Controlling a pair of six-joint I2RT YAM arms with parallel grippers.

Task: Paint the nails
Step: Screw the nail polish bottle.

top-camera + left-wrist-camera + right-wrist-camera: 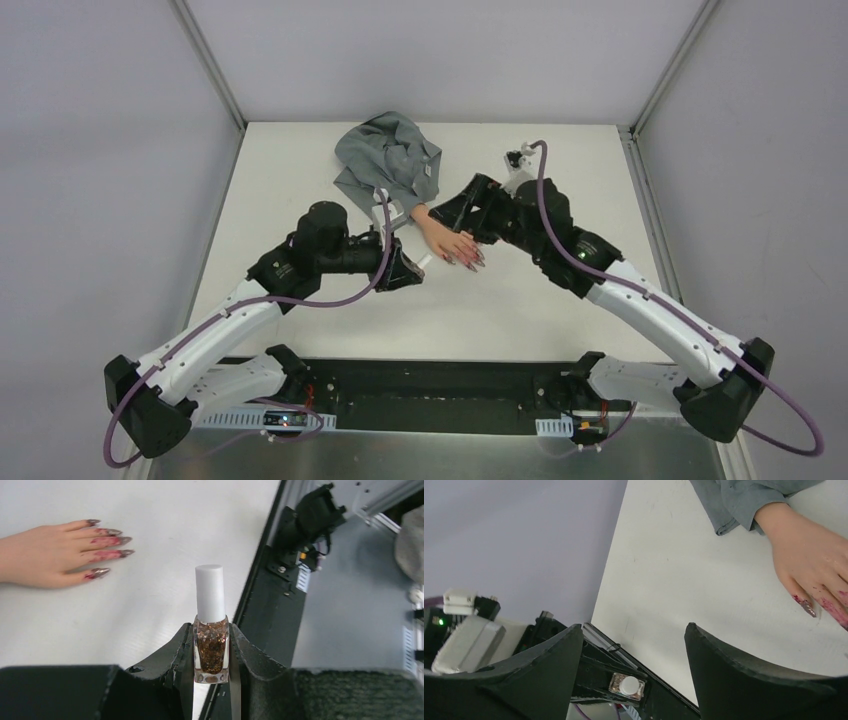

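The peach fake hand [443, 238] lies palm down mid-table, its grey sleeve [388, 160] behind it. Its pointed purplish-red nails [470, 262] point towards the near edge; they show in the left wrist view [110, 540] and one in the right wrist view [808, 610]. My left gripper [410, 270] is left of the fingers, shut on a small polish bottle [211, 647] of brown glitter with a white cap [209, 592] on. My right gripper [440, 212] is open and empty, high above the hand. It looks at the bottle [626, 686] cap-on.
The white table [300, 200] is bounded by metal frame posts [210, 65] and grey walls. A black base rail [430, 380] runs along the near edge. Purple cables [545, 190] loop off both arms.
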